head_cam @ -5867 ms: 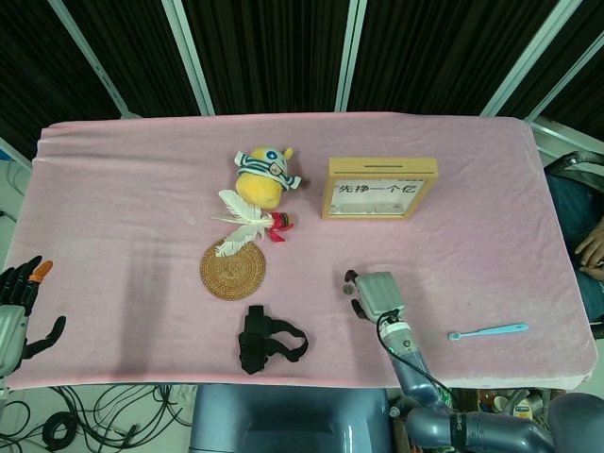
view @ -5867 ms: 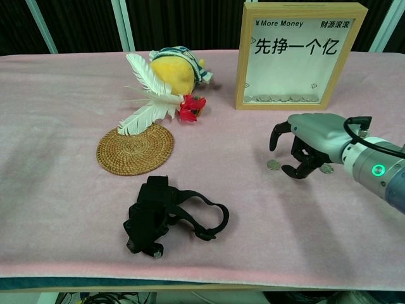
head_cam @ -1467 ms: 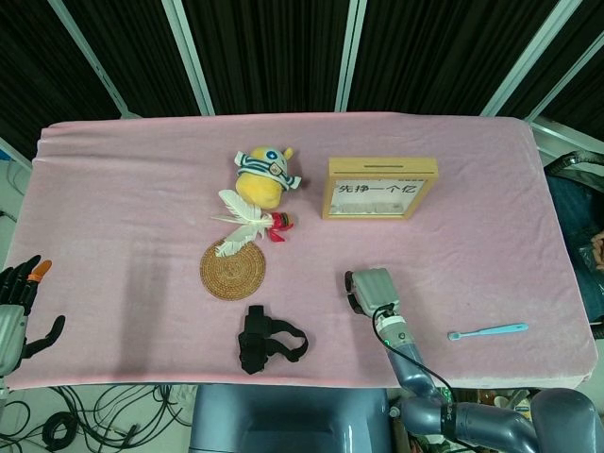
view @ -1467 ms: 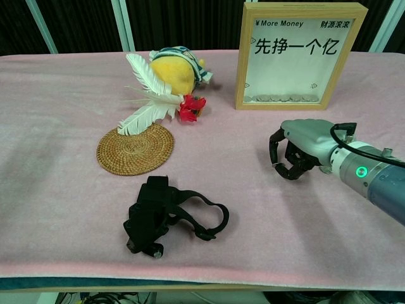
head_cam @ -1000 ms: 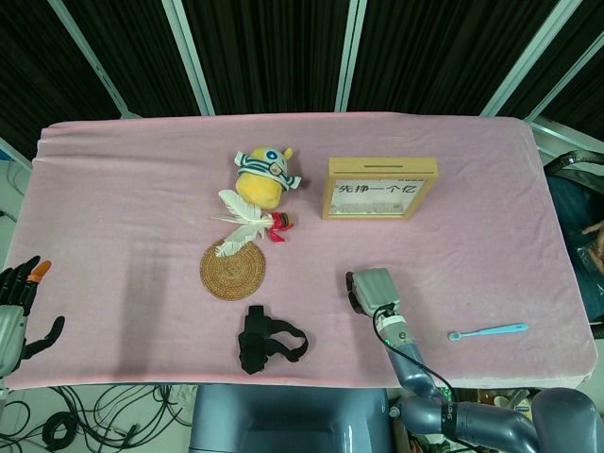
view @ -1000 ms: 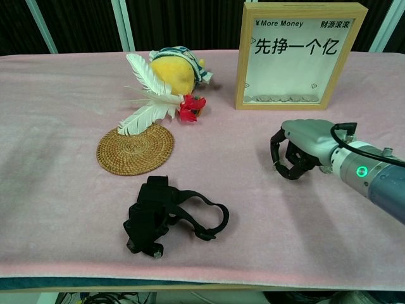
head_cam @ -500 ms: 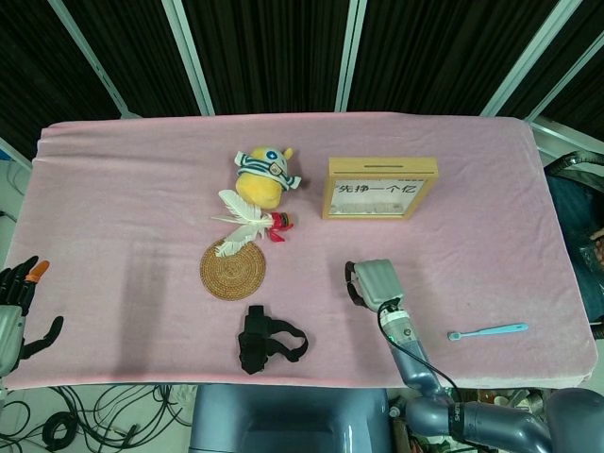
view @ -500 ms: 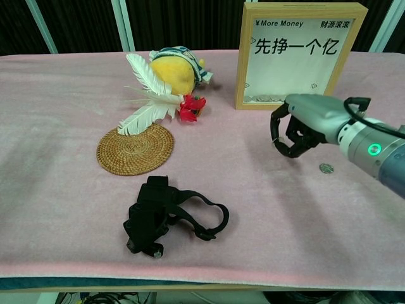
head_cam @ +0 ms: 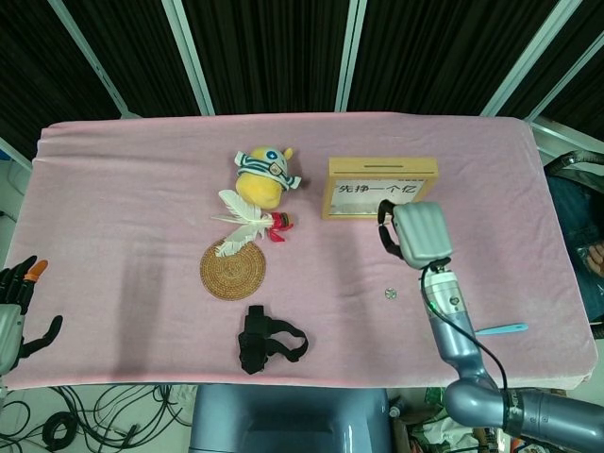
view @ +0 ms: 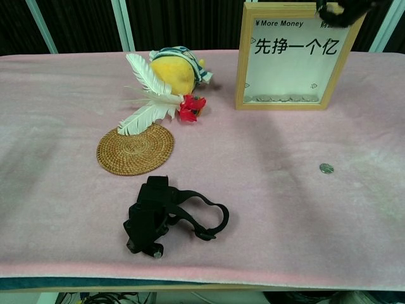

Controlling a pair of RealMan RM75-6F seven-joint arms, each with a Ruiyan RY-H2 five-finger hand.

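My right hand (head_cam: pixel 415 234) hangs raised in front of the wooden money box (head_cam: pixel 381 189), its fingers curled in tight. In the chest view only its dark fingertips (view: pixel 342 9) show, at the top edge by the box's (view: pixel 300 57) upper right corner. One silver coin (head_cam: pixel 390 293) lies on the pink cloth below the hand, also seen as the coin (view: pixel 326 168) at right. A second coin that lay there earlier is gone from the cloth and is hidden in the curled fingers. My left hand (head_cam: pixel 14 311) hangs over the table's left front corner, fingers spread, holding nothing.
A yellow plush toy (head_cam: pixel 264 175), white feathers (head_cam: pixel 241 217) with a red flower, and a round woven coaster (head_cam: pixel 232 270) sit left of the box. A black strap device (head_cam: pixel 267 340) lies near the front edge. A blue toothbrush (head_cam: pixel 500 328) lies at front right.
My right hand closed over a coin on the cloth, then rose and moved back toward the top of the money box. One coin stays on the cloth. The left hand has not moved.
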